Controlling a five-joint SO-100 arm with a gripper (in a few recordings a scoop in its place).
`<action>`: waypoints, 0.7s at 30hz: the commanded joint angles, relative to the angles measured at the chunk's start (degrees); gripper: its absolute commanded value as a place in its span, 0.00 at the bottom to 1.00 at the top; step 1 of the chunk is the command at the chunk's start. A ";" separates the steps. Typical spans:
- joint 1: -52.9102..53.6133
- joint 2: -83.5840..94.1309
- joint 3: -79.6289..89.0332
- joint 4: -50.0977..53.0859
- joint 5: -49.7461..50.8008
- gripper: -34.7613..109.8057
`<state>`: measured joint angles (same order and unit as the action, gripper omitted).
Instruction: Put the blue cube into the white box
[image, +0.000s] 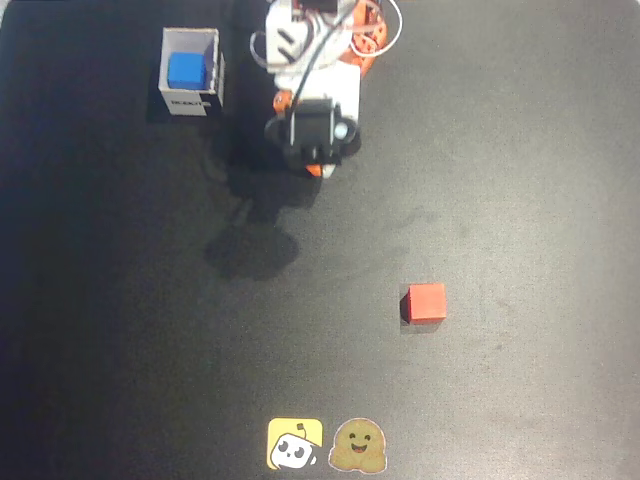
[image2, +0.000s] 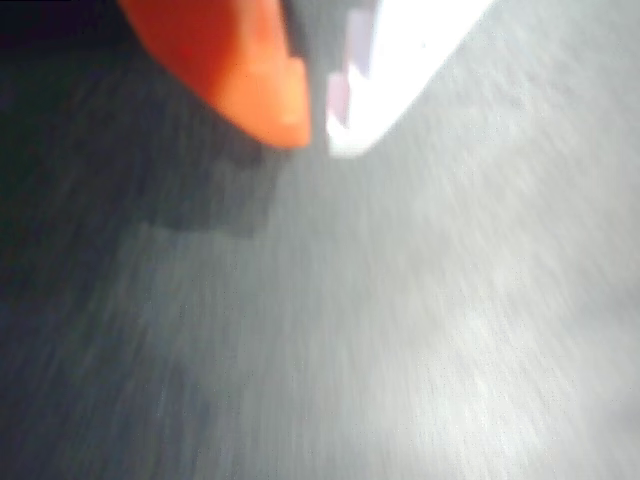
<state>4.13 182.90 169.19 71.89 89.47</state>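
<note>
The blue cube (image: 187, 69) lies inside the white box (image: 213, 78) at the top left of the overhead view; the box's dark label faces the lower side. My gripper (image: 316, 168) hangs right of the box, near the arm's base, pointing down at the dark mat. In the blurred wrist view the gripper (image2: 318, 140) has its orange finger (image2: 250, 80) and white finger (image2: 400, 60) meeting at the tips, shut, with nothing between them, over bare mat.
A red-orange cube (image: 427, 302) sits on the mat at the centre right. Two stickers, a yellow one (image: 294, 444) and a brown one (image: 358, 446), lie at the bottom edge. The arm's base (image: 320, 40) stands at the top centre.
</note>
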 joint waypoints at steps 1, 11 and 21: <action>0.09 0.18 0.00 1.32 1.58 0.24; 1.14 0.18 0.00 5.36 1.32 0.24; 0.79 0.18 0.09 5.36 1.32 0.24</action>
<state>4.75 182.90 169.45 77.08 90.97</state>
